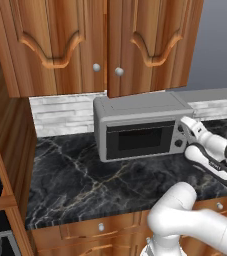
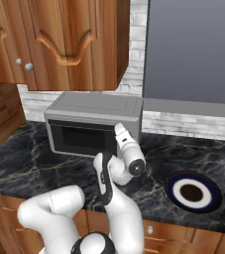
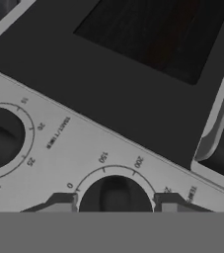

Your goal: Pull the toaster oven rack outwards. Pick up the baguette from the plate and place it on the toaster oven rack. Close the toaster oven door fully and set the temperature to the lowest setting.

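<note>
Presently, item 1: the toaster oven (image 1: 140,127), grey and boxy, stands at the back edge of the dark marble counter (image 1: 75,180) against the pale brick wall, under 2 wooden cabinet doors; its toaster oven door (image 1: 137,140) with the dark window stands upright and closed against the front. Item 2: the plate (image 2: 192,192), dark blue rim around a pale ring and dark centre, lies toward the counter's front edge, well to the right of the oven, with nothing on it. Item 3: the white arm rises from below the counter's front edge, bends at a dark elbow joint and stretches forward with the forearm sloping up, its hand aimed at the oven's right-hand control panel. Item 4: the gripper (image 3: 115,201) sits right at the panel, its 2 fingertips (image 3: 64,201) apart on either side of a black knob (image 3: 115,195) ringed with marks 0, 150 and 200; whether the tips touch the knob cannot be told. A 2nd knob (image 3: 0,138), ringed with marks 10 to 30, shows at that view's left edge.
</note>
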Robot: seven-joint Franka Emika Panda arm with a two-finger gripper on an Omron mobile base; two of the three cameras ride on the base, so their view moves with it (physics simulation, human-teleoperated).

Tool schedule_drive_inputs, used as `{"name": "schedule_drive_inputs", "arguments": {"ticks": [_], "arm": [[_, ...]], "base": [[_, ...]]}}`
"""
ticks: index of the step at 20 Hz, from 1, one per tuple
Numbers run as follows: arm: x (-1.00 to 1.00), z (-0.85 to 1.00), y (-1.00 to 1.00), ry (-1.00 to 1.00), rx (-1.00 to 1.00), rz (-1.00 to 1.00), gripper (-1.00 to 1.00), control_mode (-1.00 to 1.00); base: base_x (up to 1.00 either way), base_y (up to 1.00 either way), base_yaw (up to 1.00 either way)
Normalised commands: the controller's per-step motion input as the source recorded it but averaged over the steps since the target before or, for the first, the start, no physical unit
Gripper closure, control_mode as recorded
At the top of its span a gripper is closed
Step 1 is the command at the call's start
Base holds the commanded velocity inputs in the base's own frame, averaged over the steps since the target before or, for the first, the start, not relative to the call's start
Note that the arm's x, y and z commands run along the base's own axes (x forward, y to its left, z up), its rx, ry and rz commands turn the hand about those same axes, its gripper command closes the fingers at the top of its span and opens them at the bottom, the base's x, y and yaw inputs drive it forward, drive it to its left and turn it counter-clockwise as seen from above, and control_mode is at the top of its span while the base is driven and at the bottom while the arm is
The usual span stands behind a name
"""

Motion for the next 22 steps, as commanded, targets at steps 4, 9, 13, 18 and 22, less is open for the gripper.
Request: {"name": "schedule_drive_inputs", "arguments": {"ticks": [4,9,13,18,22], "arm": [[0.00,0.00,-0.15,0.00,-0.40,0.11,1.00,-1.00],[0.00,0.00,-0.16,-0.01,-0.41,0.10,1.00,-1.00],[0.00,0.00,-0.30,-0.01,-0.40,0.07,1.00,-1.00],[0.00,0.00,-0.10,-0.01,-0.43,0.06,1.00,-1.00],[0.00,0.00,0.00,-0.02,-0.49,0.12,1.00,-1.00]], "base": [[0.00,0.00,0.00],[0.00,0.00,0.00],[0.00,0.00,0.00],[0.00,0.00,0.00],[0.00,0.00,0.00]]}}
